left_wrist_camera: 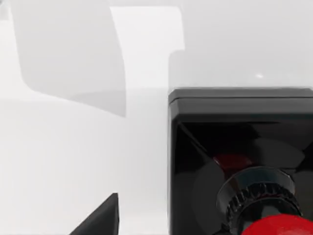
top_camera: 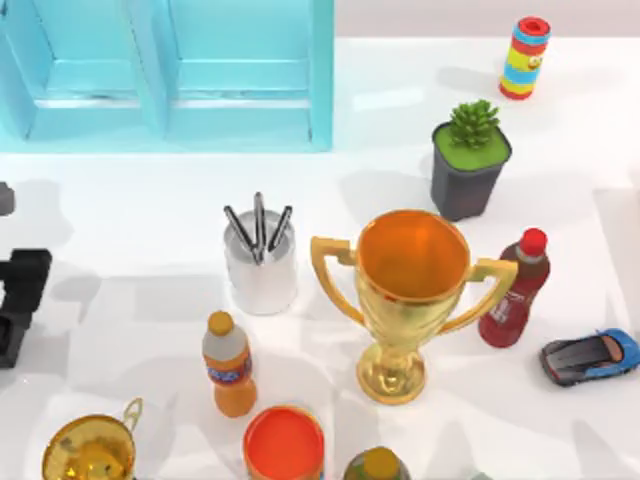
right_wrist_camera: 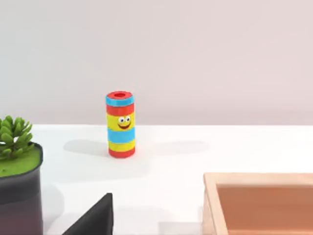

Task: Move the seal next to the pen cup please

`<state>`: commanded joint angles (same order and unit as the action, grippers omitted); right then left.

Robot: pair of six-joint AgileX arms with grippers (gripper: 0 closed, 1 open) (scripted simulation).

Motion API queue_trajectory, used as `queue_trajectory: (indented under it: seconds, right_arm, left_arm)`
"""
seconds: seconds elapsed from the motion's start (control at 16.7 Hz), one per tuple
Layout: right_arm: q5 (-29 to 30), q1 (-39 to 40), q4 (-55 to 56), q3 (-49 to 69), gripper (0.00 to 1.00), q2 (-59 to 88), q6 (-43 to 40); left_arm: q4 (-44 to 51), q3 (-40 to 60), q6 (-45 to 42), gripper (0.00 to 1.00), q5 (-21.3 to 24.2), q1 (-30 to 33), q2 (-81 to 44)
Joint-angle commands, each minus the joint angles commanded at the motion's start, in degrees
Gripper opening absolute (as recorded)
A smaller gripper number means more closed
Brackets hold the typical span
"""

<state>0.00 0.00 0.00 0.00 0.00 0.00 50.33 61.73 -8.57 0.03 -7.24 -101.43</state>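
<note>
— At the table's left edge, is that dark shape the left gripper (top_camera: 20, 300)?
— Yes. Its wrist camera looks straight onto the seal (left_wrist_camera: 234, 127): the black square base stands on the white table (left_wrist_camera: 73, 147), with the red knob nearest the lens.
— Pinching it?
— I cannot tell whether that gripper is spread or pressed onto the seal.
— And the pen cup (top_camera: 260, 265)?
— Left of centre, upright, with three dark pens in it, well apart from the left gripper. A gold trophy (top_camera: 405, 290) stands to its right and an orange soda bottle (top_camera: 229, 365) in front.
— The right gripper (right_wrist_camera: 95, 220)?
— Near the back, facing a striped smiley cylinder (right_wrist_camera: 120, 125), with a potted succulent (right_wrist_camera: 17, 166) and a wooden tray (right_wrist_camera: 259, 200) close by. I cannot tell its grip either.
</note>
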Motion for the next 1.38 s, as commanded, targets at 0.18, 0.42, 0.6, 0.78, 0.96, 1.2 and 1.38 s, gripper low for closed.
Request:
queue_trajectory:
  seconds: [0.18, 0.42, 0.6, 0.78, 0.96, 1.2, 1.38]
  right_arm:
    - [0.0, 0.0, 0.0, 0.0, 1.00, 0.0, 0.0]
    - [0.0, 0.0, 0.0, 0.0, 1.00, 0.0, 0.0]
    - [0.0, 0.0, 0.0, 0.0, 1.00, 0.0, 0.0]
    - [0.0, 0.0, 0.0, 0.0, 1.00, 0.0, 0.0]
    - [0.0, 0.0, 0.0, 0.0, 1.00, 0.0, 0.0]
    - [0.0, 0.0, 0.0, 0.0, 1.00, 0.0, 0.0]
    - [0.0, 0.0, 0.0, 0.0, 1.00, 0.0, 0.0]
  left_arm:
    - [0.0, 0.0, 0.0, 0.62, 0.0, 0.0, 0.0]
    - [0.0, 0.0, 0.0, 0.32, 0.0, 0.0, 0.0]
    - [0.0, 0.0, 0.0, 0.10, 0.0, 0.0, 0.0]
    - [0.0, 0.0, 0.0, 0.00, 0.0, 0.0, 0.0]
    - [0.0, 0.0, 0.0, 0.00, 0.0, 0.0, 0.0]
    - [0.0, 0.0, -0.1, 0.00, 0.0, 0.1, 0.1]
    - [2.3, 2.3, 2.1, 0.00, 0.0, 2.2, 0.0]
